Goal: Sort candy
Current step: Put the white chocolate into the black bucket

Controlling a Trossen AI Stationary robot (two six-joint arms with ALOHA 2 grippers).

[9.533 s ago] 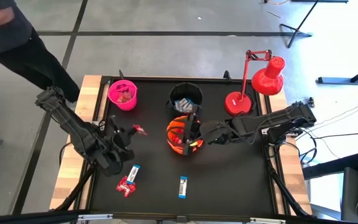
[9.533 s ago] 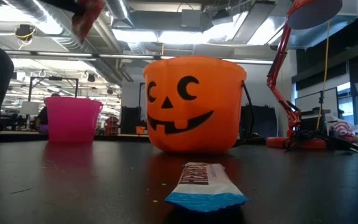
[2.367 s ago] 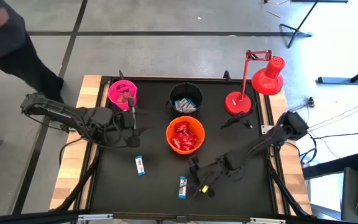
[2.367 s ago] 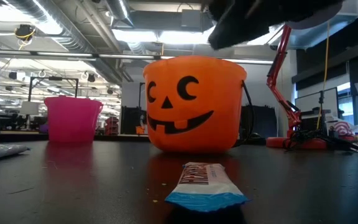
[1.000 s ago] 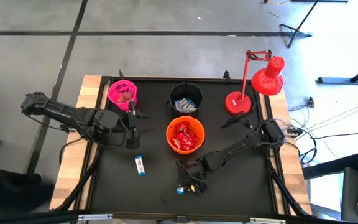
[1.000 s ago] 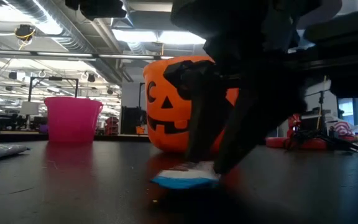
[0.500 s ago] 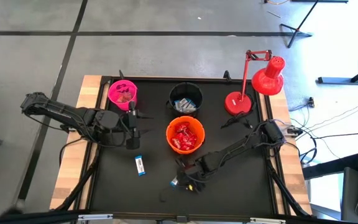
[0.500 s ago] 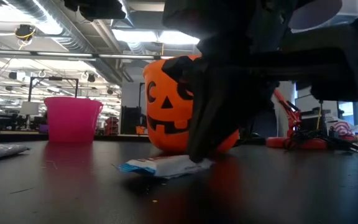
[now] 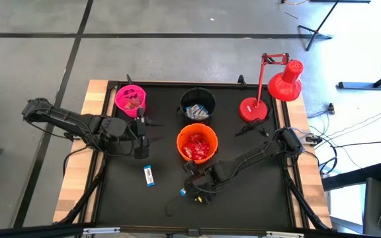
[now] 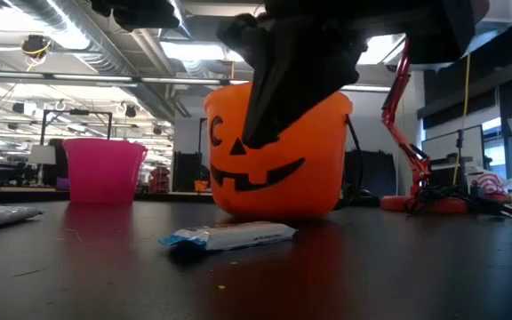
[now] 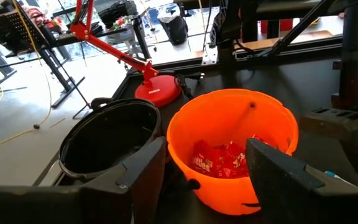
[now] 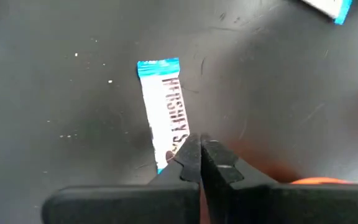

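Attempting pickup of blue-and-white bar (image 10: 229, 236), lying flat on table (image 10: 416, 267) before orange bucket (image 10: 278, 151). Hovering right gripper (image 12: 199, 152) pinched closed, holding nothing. Calling for parting fingers, lowering astride bar. Left gripper (image 9: 142, 142) waiting, spread wide, near pink bucket (image 9: 130, 100).

orange bucket (image 9: 197, 144) just behind bar (image 9: 185, 192), front clear

Three buckets (image 9: 197, 143) sit across the table (image 9: 256, 198); one bar (image 9: 149, 176) lies before the left pincer (image 9: 142, 144), another bar (image 9: 185, 192) under the right pincer (image 9: 192, 187).
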